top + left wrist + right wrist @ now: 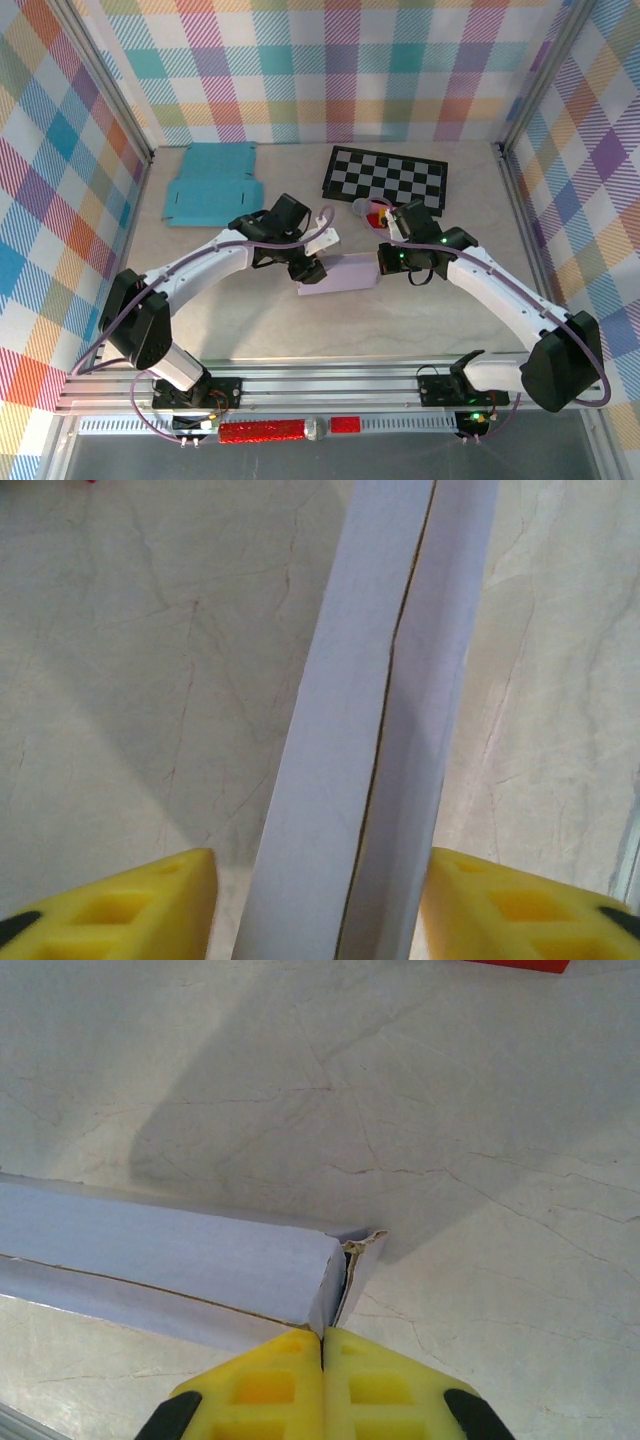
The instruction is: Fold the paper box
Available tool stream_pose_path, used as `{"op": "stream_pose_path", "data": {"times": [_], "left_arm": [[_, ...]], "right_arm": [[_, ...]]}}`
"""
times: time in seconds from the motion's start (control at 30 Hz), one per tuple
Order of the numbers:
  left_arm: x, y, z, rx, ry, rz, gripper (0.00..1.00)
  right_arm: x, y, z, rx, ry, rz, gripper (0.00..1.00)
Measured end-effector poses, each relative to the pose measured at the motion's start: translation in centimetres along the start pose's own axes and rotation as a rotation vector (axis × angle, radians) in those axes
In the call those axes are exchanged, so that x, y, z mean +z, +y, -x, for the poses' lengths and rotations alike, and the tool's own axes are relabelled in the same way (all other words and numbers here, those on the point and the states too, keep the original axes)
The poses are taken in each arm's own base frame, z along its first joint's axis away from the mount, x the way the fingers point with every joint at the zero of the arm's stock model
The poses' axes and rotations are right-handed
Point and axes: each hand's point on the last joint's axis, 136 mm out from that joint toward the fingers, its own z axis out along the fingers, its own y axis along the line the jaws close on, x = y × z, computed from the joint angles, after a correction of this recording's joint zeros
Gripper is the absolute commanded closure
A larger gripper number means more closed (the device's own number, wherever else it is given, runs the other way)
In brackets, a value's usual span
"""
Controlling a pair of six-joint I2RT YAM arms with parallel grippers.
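Yellow fingers (130, 905) of the left gripper (307, 268) are standing apart, one at each side of the paper box (340, 275), and a sliver of table is showing between the left-hand finger and the box wall.

- Paper box: white, long and narrow, held up above the table (300, 335) at its middle, between the two grippers. A seam is running along its upper face, slightly gaping. At the right end a small flap is sticking out, its edge crumpled.
- Right gripper (385, 258): jaws are pressing together, pad to pad, just at the corner of the box's right end. Whether any paper is pinched between them, I cannot tell.
- Blue cardboard blank (213, 185): lying flat and unfolded at the far left of the table, well apart from the box.
- Checkerboard (385, 178): black and white, lying flat at the far middle.
- Small red and yellow item (377, 213): sitting just in front of the checkerboard, near the right wrist; too small to identify.
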Motion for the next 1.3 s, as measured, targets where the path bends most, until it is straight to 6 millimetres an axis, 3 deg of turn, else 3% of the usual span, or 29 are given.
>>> {"op": "stream_pose_path", "data": {"times": [0.6, 1.03, 1.3], "left_arm": [[-3.4, -0.7, 0.1, -0.101, -0.083, 0.055, 0.36], [-7.2, 1.3, -0.4, -0.352, -0.048, 0.167, 0.57], [-7.5, -0.3, -2.2, -0.451, 0.029, 0.090, 0.62]], "right_arm": [[-0.1, -0.1, 0.1, 0.034, 0.019, -0.024, 1.00], [-0.5, 0.0, 0.4, 0.035, 0.032, -0.029, 1.00], [0.0, -0.1, 0.2, 0.037, 0.057, -0.037, 1.00]]}}
